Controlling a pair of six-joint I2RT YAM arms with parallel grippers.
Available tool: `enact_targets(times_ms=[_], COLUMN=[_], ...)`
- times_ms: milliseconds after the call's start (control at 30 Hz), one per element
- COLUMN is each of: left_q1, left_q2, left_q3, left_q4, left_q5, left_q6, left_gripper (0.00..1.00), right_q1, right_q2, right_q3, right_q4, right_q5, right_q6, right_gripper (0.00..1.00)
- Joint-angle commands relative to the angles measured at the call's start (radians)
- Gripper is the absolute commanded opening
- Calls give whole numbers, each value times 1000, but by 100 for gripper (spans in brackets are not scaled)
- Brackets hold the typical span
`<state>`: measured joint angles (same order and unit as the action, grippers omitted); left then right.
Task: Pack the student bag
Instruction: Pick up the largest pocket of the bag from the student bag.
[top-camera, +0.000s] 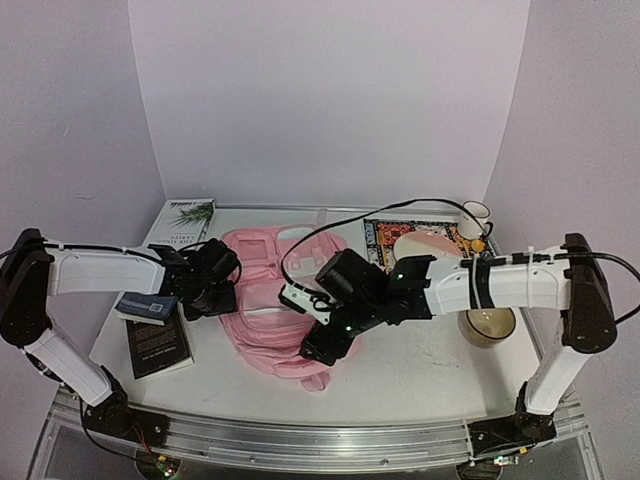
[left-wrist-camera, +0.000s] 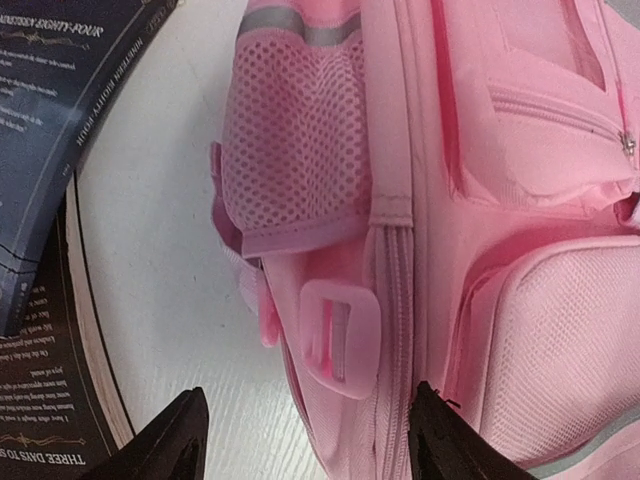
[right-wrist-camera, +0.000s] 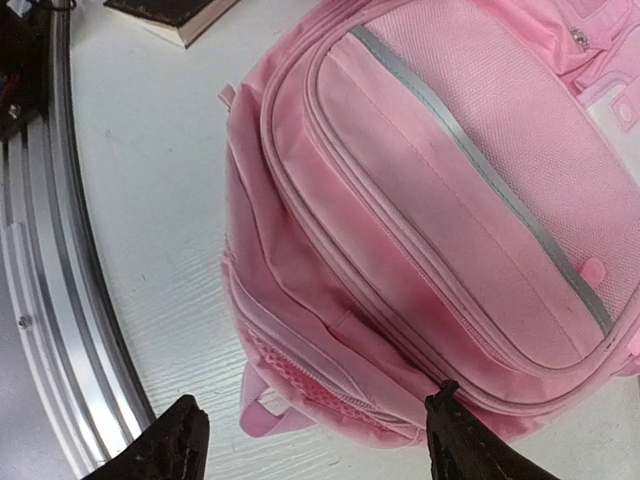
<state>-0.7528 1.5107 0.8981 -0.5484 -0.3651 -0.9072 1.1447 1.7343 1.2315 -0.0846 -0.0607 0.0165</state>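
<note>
Pink soft fabric across the middle of the white bench (top-camera: 420, 370): the student bag (top-camera: 262, 262), a large backpack with zipped front pockets, flat on its back. Lies with its long axis running from the near edge toward the far wall, between the two arms.

Left tool (left-wrist-camera: 303, 445) at its left flank, fingers spread wide, a pale pink plastic strap buckle (left-wrist-camera: 340, 335) in the gap ahead, gripping nothing. Right tool (right-wrist-camera: 312, 445) over the near end, likewise released, fingers apart above the seam, holding nothing. Both about equally near, one on each side.

Zips look closed, so no view inside. Pink mesh side pocket (left-wrist-camera: 295, 130) looks flat and empty. Probably calls for opening the main zip first.

Outside the bag, on the bench: a black paperback book (top-camera: 160, 350) at left, and a white mug with dark rim (top-camera: 476, 214) far right, contents unseen.
</note>
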Motion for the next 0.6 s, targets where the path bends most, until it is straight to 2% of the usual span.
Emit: enact_targets(times_ms=[0,233,433,567], left_q1=[-1,-1,-1,-2], left_q2=[-52,-67,-49,-35], left_q3=[-22,-23,-37,-44], left_q4=[4,10,35,54], left_q5=[103,114,128,136], left_q6=[-32,-33,-29,-26], left_gripper=[70,70,70,70], right_q1=[-10,-31,-33,-37], right_q2=[72,154,163,177], right_q3=[55,100,140,168], right_q4=[-92,-92,-92,-92], right_q5=[21,46,4,45], right_q6=[-137,-139,-118,-95], right_gripper=[74,62,52,44])
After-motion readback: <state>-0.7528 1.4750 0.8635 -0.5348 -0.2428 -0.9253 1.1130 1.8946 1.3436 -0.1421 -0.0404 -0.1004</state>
